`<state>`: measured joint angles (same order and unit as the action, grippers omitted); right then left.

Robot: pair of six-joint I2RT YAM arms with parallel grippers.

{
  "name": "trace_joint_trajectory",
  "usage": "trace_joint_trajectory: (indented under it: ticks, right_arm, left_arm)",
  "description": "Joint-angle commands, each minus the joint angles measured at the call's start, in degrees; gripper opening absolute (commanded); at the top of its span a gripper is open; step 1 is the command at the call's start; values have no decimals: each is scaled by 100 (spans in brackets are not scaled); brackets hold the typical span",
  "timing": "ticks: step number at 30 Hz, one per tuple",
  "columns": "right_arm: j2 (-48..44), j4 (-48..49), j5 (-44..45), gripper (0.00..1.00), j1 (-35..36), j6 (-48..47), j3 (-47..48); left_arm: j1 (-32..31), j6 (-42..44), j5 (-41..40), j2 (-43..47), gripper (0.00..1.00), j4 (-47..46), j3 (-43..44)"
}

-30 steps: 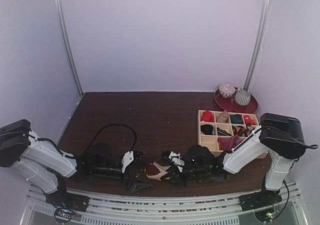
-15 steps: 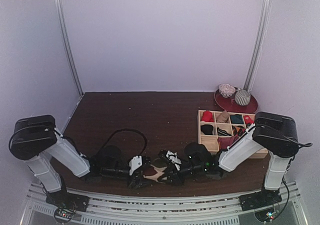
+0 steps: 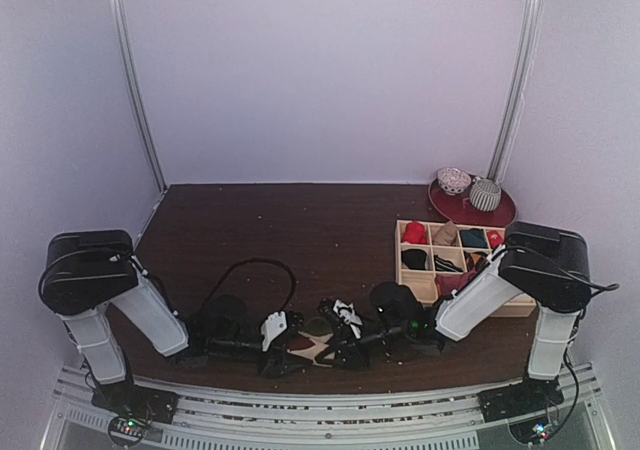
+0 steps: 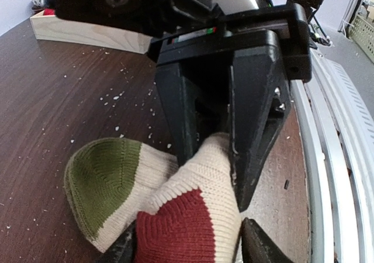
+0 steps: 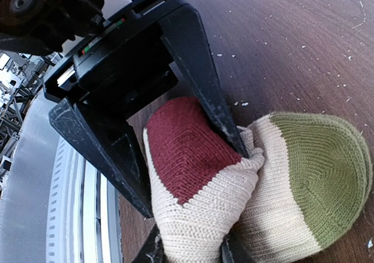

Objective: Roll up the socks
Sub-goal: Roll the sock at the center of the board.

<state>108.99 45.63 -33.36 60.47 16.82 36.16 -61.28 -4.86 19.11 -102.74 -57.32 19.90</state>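
1. Left gripper brackets the red patch of a cream sock, with a finger against the knit on either side. It appears to be grasping the sock, though how firmly cannot be told.
2. Right gripper faces it nose to nose and is clenched on the cream fold just behind that patch, the fabric bunched between its two black fingers.
3. The sock lies doubled over on the dark table near its front edge, between the two arms. Its olive-green patch juts out to one side, flat on the wood. Whether this is one sock folded or a pair laid together cannot be told, and the only black bundle to be made out is in the wooden box.
4. A wooden box of small rolled bundles stands well apart, on the right.
5. First risk: the fingers of both arms crowd the same small bundle, almost interleaved. A twist or advance by either could knock them together.
6. Second risk: there are two holds on one fold. If the arms pull apart, the knit stretches and the turn opens. If one lets go before the other has real bite, the fold would likely spring back.
7. Third risk: the green end lies outside both grips and could trail loose, leaving a lopsided roll. The metal rail along the table's edge is near, so a dragged bundle could slide onto it.
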Motion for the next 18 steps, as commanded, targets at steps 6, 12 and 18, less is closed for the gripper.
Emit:
trace_joint_trajectory:
  ticks: [6, 12, 18]
  right_arm:
    - [598, -1924, -15, 24, 39, 95, -246]
    - [479, -1971, 24, 31, 16, 65, -121]
    - [-779, -1766, 874, 44, 22, -771, -284]
  left_arm:
    - [-75, -423, 302, -307, 0, 407, -166]
    - [-65, -795, 540, -423, 0, 848, 32]
    - [18, -1623, 988, -953, 0, 1808, 387]
